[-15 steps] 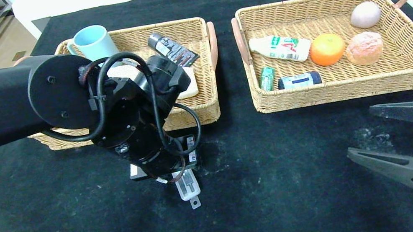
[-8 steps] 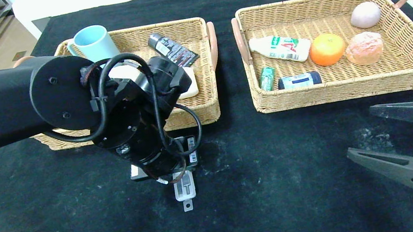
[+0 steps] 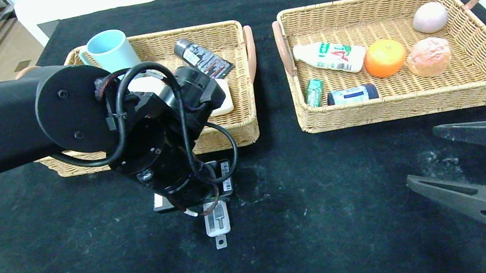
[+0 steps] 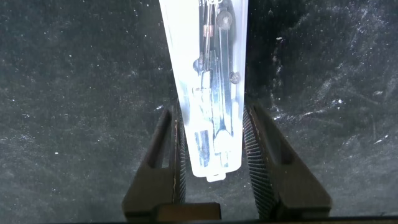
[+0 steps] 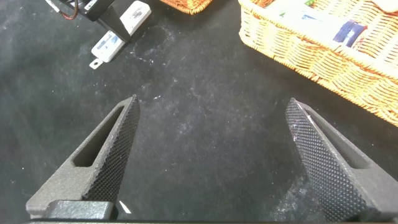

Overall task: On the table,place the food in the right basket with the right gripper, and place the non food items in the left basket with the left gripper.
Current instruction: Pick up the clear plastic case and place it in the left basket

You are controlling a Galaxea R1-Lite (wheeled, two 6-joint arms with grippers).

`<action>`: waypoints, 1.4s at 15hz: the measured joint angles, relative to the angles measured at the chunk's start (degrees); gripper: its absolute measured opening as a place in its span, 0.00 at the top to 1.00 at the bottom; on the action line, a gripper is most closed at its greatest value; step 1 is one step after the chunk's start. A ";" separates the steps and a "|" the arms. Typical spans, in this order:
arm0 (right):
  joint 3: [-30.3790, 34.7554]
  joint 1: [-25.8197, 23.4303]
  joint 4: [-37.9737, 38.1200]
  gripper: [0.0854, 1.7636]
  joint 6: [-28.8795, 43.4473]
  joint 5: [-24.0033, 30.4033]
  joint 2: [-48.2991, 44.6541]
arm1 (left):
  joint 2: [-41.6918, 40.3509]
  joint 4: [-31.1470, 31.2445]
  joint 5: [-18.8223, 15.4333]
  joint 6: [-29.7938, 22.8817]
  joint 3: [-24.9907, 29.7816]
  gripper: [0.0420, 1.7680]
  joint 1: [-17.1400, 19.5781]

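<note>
We have the long narrow white plastic case (image 4: 210,93) lying on the black-clothed table (image 3: 337,220) between our left gripper (image 4: 214,165) fingers, which pinch its middle. It looks light, stiff and slippery; a mid-length hold seems safer. In the head view the arm hides the grip.

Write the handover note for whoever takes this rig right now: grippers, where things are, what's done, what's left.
Left gripper: down on the table in front of the left basket, fingers closed against both sides of the long white plastic case, which lies on the cloth.
Right gripper: open, empty, idle in front of the right basket.
Done: orange, bun, gum pack, blue jar in the right basket.
Left: lift the case into the left basket.
</note>
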 joint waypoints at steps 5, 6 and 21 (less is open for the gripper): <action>0.09 0.02 0.00 0.03 -0.01 0.00 0.16 | -0.40 0.17 0.02 0.41 -0.45 0.65 -0.01; 0.09 0.06 0.02 0.03 -0.01 0.00 0.16 | -0.88 0.23 0.07 0.72 -0.55 0.65 -0.15; 0.28 0.52 0.05 0.03 -0.09 -0.05 0.17 | -11.17 2.38 5.68 4.16 -0.94 0.65 -4.28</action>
